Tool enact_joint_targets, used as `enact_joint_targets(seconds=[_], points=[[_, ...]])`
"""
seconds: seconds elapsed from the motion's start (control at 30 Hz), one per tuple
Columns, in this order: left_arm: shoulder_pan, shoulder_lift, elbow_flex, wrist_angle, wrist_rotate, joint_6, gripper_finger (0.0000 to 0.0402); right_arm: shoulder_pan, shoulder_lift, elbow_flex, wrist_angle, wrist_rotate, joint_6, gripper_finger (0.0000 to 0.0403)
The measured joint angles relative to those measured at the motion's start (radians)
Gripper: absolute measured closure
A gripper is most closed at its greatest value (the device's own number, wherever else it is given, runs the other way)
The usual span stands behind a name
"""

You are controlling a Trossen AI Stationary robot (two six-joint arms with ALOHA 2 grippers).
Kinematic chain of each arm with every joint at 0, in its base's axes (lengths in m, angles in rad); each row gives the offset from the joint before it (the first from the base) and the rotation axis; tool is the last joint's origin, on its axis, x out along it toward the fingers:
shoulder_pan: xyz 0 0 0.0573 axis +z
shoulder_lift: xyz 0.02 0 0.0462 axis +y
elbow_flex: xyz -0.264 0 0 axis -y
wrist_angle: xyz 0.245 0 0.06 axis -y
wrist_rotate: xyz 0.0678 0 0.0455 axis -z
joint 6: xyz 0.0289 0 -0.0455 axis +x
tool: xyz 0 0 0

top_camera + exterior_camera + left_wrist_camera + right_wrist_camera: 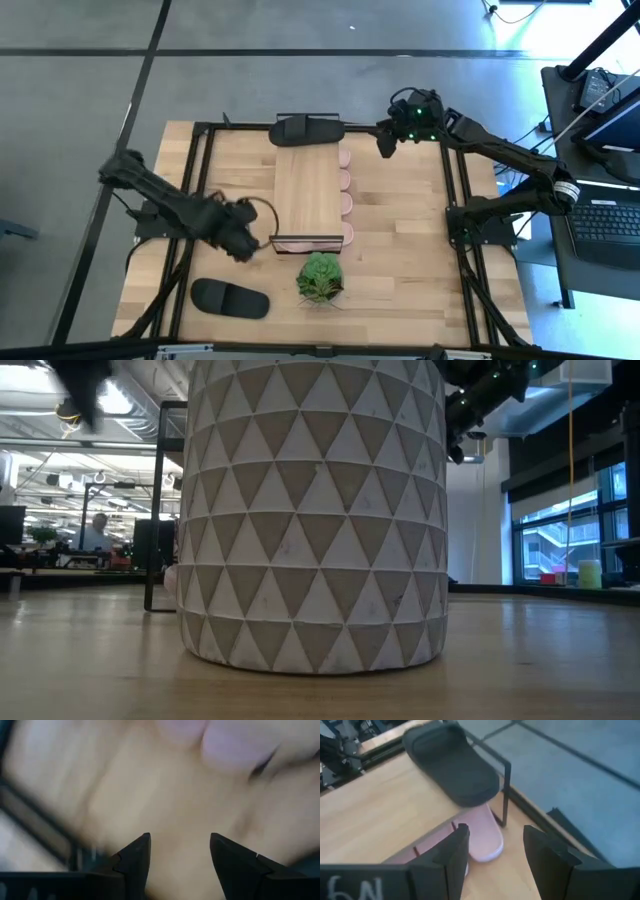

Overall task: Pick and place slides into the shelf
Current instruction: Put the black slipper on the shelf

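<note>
The light-wood shelf (308,190) stands mid-table. One black slide (307,131) lies across the shelf's far end, also seen in the right wrist view (452,762). Pale pink slides (345,192) poke out of the shelf's right side, and one (310,243) out of its near end. A second black slide (230,298) lies flat on the table at the near left. My left gripper (250,243) hangs open just left of the shelf's near end, its fingers (135,860) bare. My right gripper (385,143) is open just right of the shelf's far right corner.
A green plant (320,278) in a white patterned pot (312,510) stands just near of the shelf. A dark frame (195,200) runs around the tabletop. Bare wood lies to the shelf's right (400,230). A desk with a laptop (605,215) is beyond the right edge.
</note>
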Motion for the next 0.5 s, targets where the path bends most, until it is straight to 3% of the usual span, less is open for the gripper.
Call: enact_joint_targets(seconds=[0.1, 0.23, 0.4, 0.5], points=[[-0.04, 0.106, 0.038, -0.078, 0.19, -0.134, 0.0207, -0.003, 0.0, 0.0, 0.043, 0.0, -0.017, 0.0216], [-0.09, 0.197, 0.054, -0.004, 0.367, -0.279, 0.0207, -0.008, 0.001, 0.0, 0.089, 0.0, -0.019, 0.0216], [-0.15, 0.29, 0.075, 0.064, 0.481, -0.484, 0.0207, -0.008, 0.001, 0.0, 0.119, -0.001, -0.053, 0.0216], [-0.188, 0.339, 0.103, 0.093, 0.49, -0.571, 0.0207, -0.008, 0.001, 0.0, 0.134, -0.001, -0.068, 0.0216]])
